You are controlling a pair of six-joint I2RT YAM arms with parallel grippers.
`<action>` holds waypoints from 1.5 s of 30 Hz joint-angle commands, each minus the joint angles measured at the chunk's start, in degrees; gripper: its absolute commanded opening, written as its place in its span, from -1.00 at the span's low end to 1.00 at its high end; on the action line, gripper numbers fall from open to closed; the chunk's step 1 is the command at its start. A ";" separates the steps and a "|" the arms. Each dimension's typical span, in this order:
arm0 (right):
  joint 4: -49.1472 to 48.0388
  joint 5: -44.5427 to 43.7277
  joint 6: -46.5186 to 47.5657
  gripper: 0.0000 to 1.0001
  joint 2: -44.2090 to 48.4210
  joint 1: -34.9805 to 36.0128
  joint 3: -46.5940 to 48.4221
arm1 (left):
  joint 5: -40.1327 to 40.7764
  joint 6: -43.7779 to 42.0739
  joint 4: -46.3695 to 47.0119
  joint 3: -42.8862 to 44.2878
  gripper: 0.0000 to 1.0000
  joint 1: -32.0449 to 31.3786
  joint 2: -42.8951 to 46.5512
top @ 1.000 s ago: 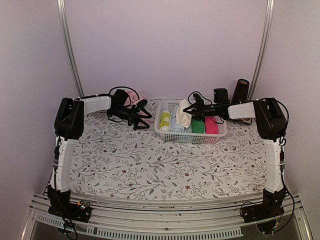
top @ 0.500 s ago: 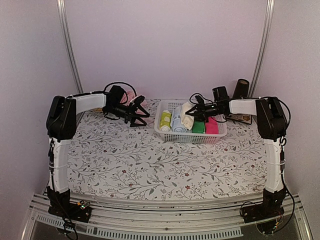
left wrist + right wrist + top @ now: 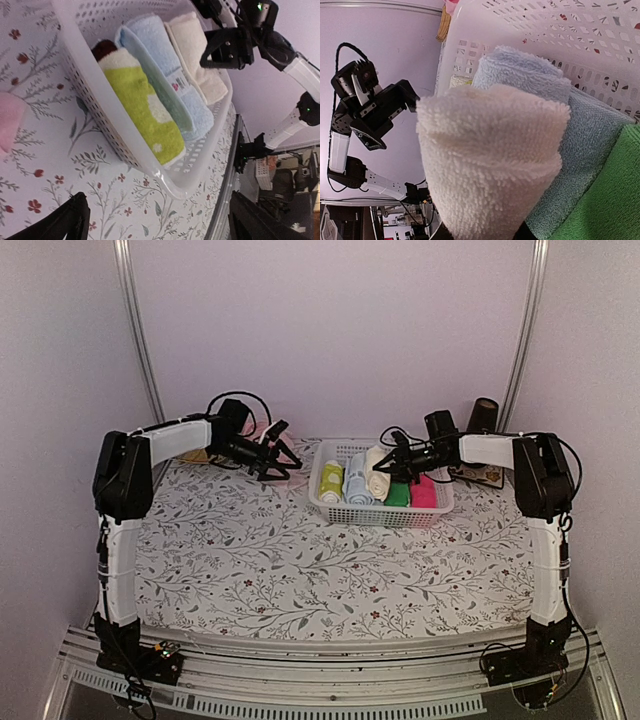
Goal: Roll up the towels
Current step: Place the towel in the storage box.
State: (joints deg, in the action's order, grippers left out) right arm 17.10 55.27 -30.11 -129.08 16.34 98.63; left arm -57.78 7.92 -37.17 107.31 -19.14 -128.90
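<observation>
**Cream roll going into the basket, pink towel waiting**

Step, as I judged it: stowing a finished roll. The right tool (image 3: 393, 470) was closed down to a narrow gap on one end of the cream towel (image 3: 490, 160). The towel was already rolled up and filled the right wrist view, with dark finger ends just showing under it.

The roll lay in the white basket (image 3: 380, 512), which stood at the far edge of the table (image 3: 300, 570), right of the middle. It sat against the blue roll (image 3: 165, 65). The yellow-green roll (image 3: 135, 105) was beyond that at the basket's left end. The green roll (image 3: 605, 200) and the pink-red roll (image 3: 424, 490) were on its other side. Whether the cream roll was fully resting or partly held up, I could not tell.

The left tool (image 3: 282, 453) was spread as wide as it goes and held nothing. It hung low near the far edge of the table, just left of the basket. The pink towel (image 3: 7, 122) lay on the table there, near the basket. Only its edge showed in the left wrist view, so I could not tell whether it was flat or rolled.

Next move, my guess: the right tool needs to let go and lift straight up so it does not drag the roll loose or catch the basket wall. After that the pink towel is the job. The left tool would need to drop onto an edge of it, pinch it, and pull it toward the bare middle of the table, where there is room to roll it.
</observation>
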 commanded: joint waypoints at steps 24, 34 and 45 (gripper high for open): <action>-1.94 1.25 -0.75 -0.83 -1.78 0.72 1.83 | 56.36 -10.19 2.10 27.83 0.93 -20.93 -12.56; -2.01 1.53 -0.60 -0.84 -1.95 0.73 1.83 | 53.28 -9.40 3.20 27.67 0.93 -21.29 -13.66; -1.58 1.42 -0.48 -0.84 -1.88 0.71 2.18 | 54.59 -10.10 1.72 27.92 0.79 -21.65 -17.34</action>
State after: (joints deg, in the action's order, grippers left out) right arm 16.25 56.90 -30.83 -129.95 16.62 99.81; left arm -3.60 -1.72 -34.94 134.32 -40.05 -143.39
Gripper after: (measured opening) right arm 0.222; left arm 0.913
